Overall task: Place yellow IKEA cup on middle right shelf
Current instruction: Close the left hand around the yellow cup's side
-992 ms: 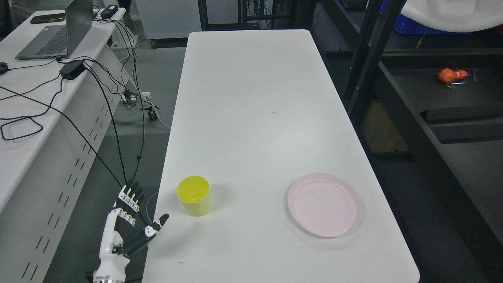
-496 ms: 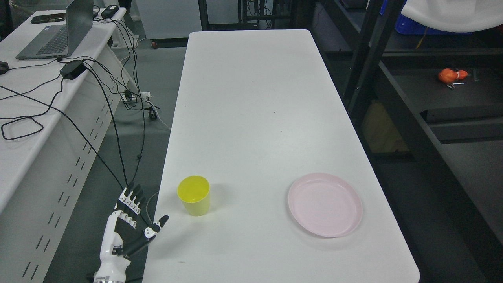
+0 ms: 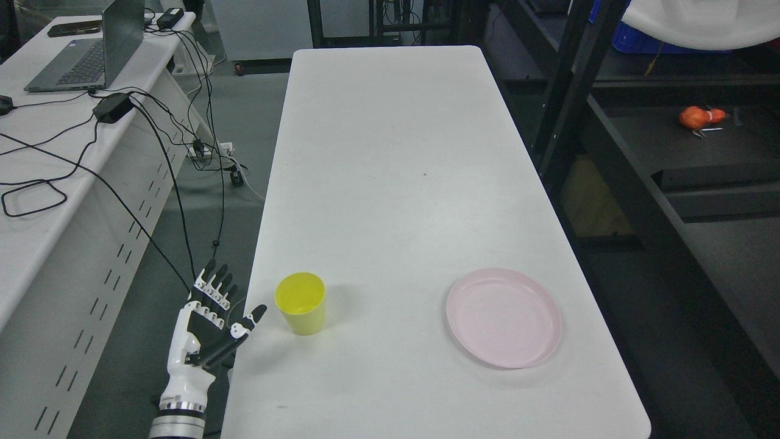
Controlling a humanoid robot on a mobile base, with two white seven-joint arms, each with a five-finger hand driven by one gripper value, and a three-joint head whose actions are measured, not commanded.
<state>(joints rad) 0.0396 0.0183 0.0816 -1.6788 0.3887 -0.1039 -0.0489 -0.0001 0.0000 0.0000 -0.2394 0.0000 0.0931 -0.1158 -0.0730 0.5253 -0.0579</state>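
From my seat I see the yellow cup (image 3: 300, 303) standing upright and open-topped on the white table (image 3: 390, 152), near its left edge toward the near end, with nothing gripping it. The left hand (image 3: 204, 326) hangs just off that left edge, palm up on edge, its fingers (image 3: 214, 286) straight and spread and the thumb (image 3: 244, 326) angled out toward the cup; it holds nothing and is near the cup but not touching it. I can make out no brand mark or lettering on the cup from this angle, and the wall facing me looks plain, though the print may simply be too small to read. A pink plate (image 3: 504, 317) lies flat on the table to the right of the cup, well apart from it. Dark shelving (image 3: 609, 140) stands beyond the table's right side, with an orange object (image 3: 698, 116) on one level. On the desk (image 3: 36, 183) at left sit a laptop (image 3: 91, 52) and a tangle of black cables (image 3: 152, 140).
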